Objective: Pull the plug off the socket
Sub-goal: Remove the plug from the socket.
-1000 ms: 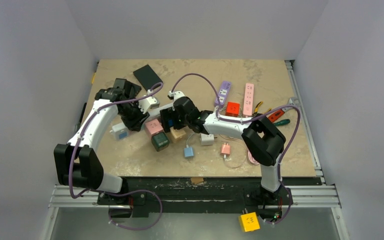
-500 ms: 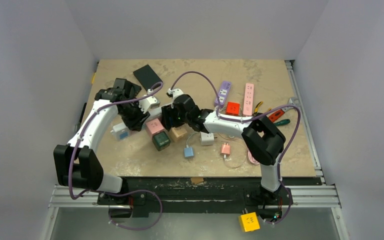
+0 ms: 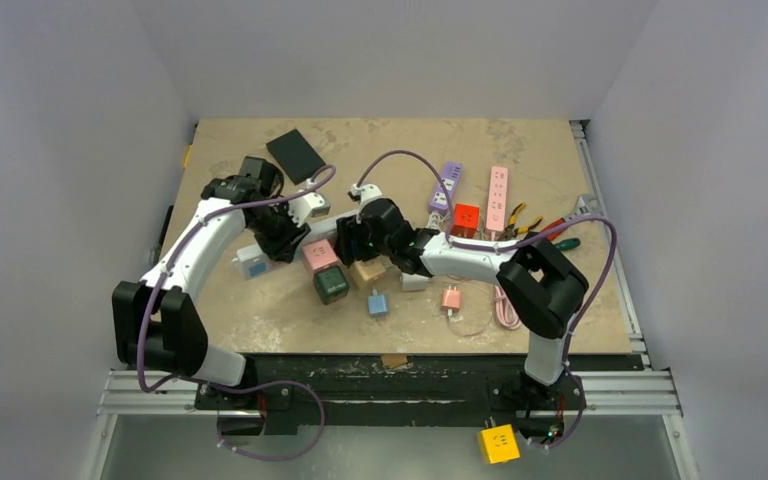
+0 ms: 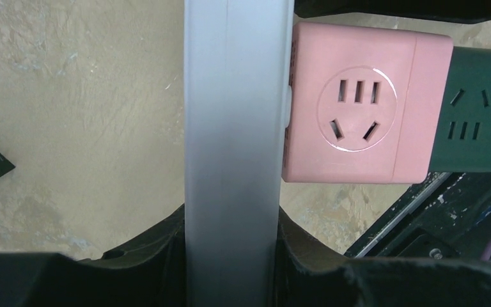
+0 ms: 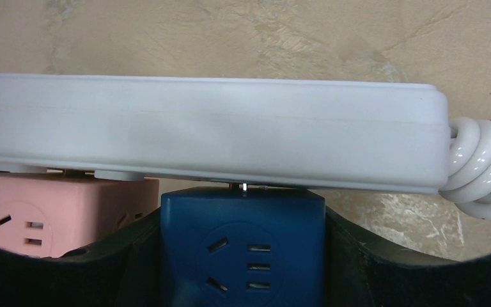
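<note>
A white power strip [image 4: 236, 128] is clamped in my left gripper [image 4: 230, 256], whose fingers close on its sides. A pink cube plug [image 4: 358, 109] sits in the strip, with a dark green cube [image 4: 479, 121] joined to it. My right gripper [image 5: 243, 256] is shut on a blue cube plug [image 5: 243, 243] that sits against the strip [image 5: 211, 134]; a thin gap with metal prongs shows between them. In the top view my left gripper [image 3: 282, 238] and right gripper [image 3: 352, 240] meet at mid-table, and the strip is mostly hidden there.
The strip's coiled white cable [image 5: 479, 160] hangs at its end. A tan cube [image 3: 368, 270], small chargers [image 3: 377, 303] [image 3: 451, 298], a white-blue adapter [image 3: 253, 265], a black box [image 3: 295, 153], purple [image 3: 446, 186] and pink [image 3: 498, 197] strips, a red cube [image 3: 466, 218] and hand tools [image 3: 550, 230] lie around.
Both grippers, with the strip and its cubes, have shifted a little to the right. The left hold looks unchanged; my right gripper has closed on the blue cube.
</note>
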Tool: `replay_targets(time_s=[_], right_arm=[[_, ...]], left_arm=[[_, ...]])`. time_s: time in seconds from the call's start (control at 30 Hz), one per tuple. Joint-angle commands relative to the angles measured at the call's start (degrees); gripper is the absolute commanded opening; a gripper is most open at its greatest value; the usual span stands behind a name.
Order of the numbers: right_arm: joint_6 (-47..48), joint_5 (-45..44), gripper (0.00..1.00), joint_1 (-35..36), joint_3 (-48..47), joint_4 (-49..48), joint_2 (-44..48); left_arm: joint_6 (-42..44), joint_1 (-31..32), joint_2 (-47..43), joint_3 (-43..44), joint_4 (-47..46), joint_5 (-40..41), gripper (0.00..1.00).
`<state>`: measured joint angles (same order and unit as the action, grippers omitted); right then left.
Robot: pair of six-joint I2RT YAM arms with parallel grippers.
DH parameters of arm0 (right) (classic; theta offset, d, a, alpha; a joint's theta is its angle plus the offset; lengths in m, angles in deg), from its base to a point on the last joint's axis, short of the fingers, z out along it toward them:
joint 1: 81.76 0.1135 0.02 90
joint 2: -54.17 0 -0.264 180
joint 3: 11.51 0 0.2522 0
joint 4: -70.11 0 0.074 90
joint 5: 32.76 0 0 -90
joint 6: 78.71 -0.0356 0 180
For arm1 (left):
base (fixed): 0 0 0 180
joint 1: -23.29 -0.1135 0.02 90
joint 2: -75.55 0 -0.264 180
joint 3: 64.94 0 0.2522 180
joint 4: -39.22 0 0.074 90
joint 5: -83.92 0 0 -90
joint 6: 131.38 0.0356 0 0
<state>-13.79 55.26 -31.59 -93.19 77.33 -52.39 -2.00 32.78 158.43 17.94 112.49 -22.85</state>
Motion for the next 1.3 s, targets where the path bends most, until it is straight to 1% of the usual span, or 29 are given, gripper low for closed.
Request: replay_targets(time_s=[0.0,0.13,0.27,0.43,0.53,0.73,0.83,0.93,1.07,1.17,1.27], right_arm=[[0.9,-2.1,0.0,-1.0,3.9,1.3,6.2],[-0.8,-2.9,0.0,-0.8,5.9,3.2,7.4],[-2.2,-3.8,0.0,-0.2,6.3,5.8,8.0],[-3.8,-3.5,0.0,0.4,2.8,11.9,6.8],[-4.2,-3.9,0.0,0.5,1.1,14.3,6.8],[-4.1,-4.5,0.0,0.6,0.0,15.3,6.8],[-2.1,-6.6,0.0,0.0,-1.3,15.5,5.2],[-0.8,-6.0,0.0,-1.0,-4.9,16.5,2.8],[-1.0,-5.8,0.0,-1.5,-11.8,18.6,-0.5],[-2.7,-6.6,0.0,-1.6,-16.4,19.4,-3.2],[-4.6,-8.3,0.0,-1.6,-18.8,19.3,-6.2]], left_arm=[[-6.8,-2.3,1.4,1.9,-10.4,12.8,0.0],[-8.4,-2.3,2.8,1.9,-12.6,18.7,0.0],[-7.9,-2.0,2.9,1.2,-14.5,23.1,0.0],[-5.6,-1.2,2.4,-0.9,-17.2,28.4,0.0],[-5.2,-1.1,1.9,-1.4,-17.8,28.9,0.0],[-6.4,-1.1,1.8,-1.0,-16.0,25.2,0.0],[-6.6,-1.1,0.9,-0.5,-13.7,20.7,0.0],[-6.9,-1.7,-0.1,0.5,-10.7,14.3,0.0],[-7.7,-4.2,-0.4,2.4,-6.7,5.8,0.0],[-7.1,-6.8,-0.7,2.0,-6.3,4.5,0.0],[-6.2,-9.4,-0.8,2.0,-5.8,3.3,0.0]])
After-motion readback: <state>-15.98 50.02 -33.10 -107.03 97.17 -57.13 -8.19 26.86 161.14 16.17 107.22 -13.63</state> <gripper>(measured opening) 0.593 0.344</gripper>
